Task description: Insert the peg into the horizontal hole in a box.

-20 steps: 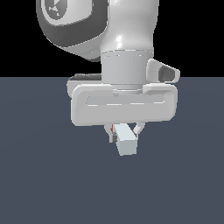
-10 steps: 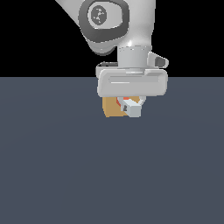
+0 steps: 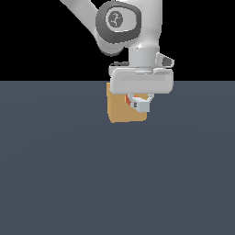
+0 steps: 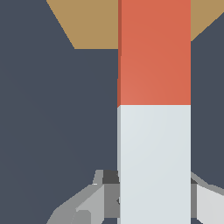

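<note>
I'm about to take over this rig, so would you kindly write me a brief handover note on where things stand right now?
Gripper: shut on the peg, held at its white end with the orange-red end pointing at the box.
Box: sits on the dark floor, directly beyond the peg.
Done: peg grasped, lifted and brought up to the box.
Left: line up with the hole, which neither view shows, and push the peg in.

I found no readable text, label, brand or number anywhere. The only mark was a small white emblem on the arm's dark round joint cap (image 3: 116, 19), too blurred for me to make out.
</note>
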